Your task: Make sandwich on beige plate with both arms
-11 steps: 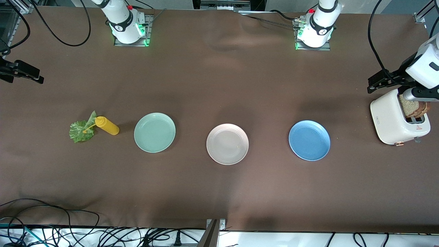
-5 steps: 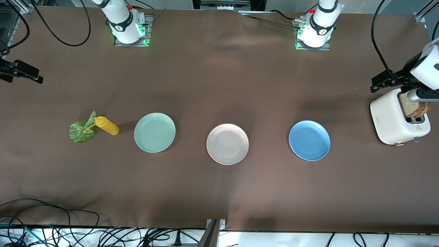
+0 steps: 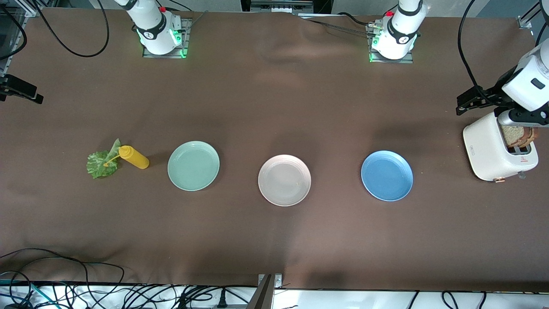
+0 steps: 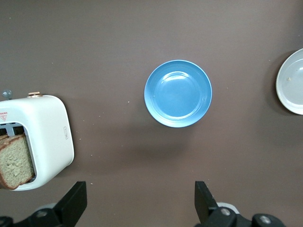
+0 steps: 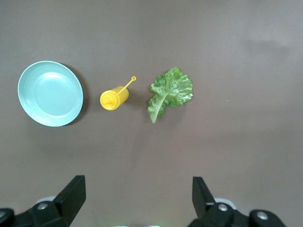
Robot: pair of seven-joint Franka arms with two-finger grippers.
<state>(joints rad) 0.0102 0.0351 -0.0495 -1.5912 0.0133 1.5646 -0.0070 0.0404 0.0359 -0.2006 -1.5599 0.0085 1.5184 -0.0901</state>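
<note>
The beige plate (image 3: 284, 180) lies bare at the table's middle; its edge shows in the left wrist view (image 4: 292, 82). Brown bread (image 3: 519, 136) (image 4: 16, 161) stands in the slots of a white toaster (image 3: 493, 150) (image 4: 47, 137) at the left arm's end. A green lettuce leaf (image 3: 102, 162) (image 5: 169, 91) lies flat at the right arm's end. My left gripper (image 3: 476, 98) (image 4: 140, 201) hangs open and empty high over the table beside the toaster. My right gripper (image 3: 19, 89) (image 5: 137, 196) hangs open and empty high over the right arm's end.
A yellow squeeze bottle (image 3: 134, 157) (image 5: 114, 98) stands upright between the lettuce and a mint green plate (image 3: 193, 165) (image 5: 49, 93). A blue plate (image 3: 387, 175) (image 4: 178, 93) sits between the beige plate and the toaster. Cables run along the table's near edge.
The right gripper has drifted outward toward the right arm's end of the table. The left gripper has shifted slightly above the toaster. Both stay open; nothing on the table has moved.
</note>
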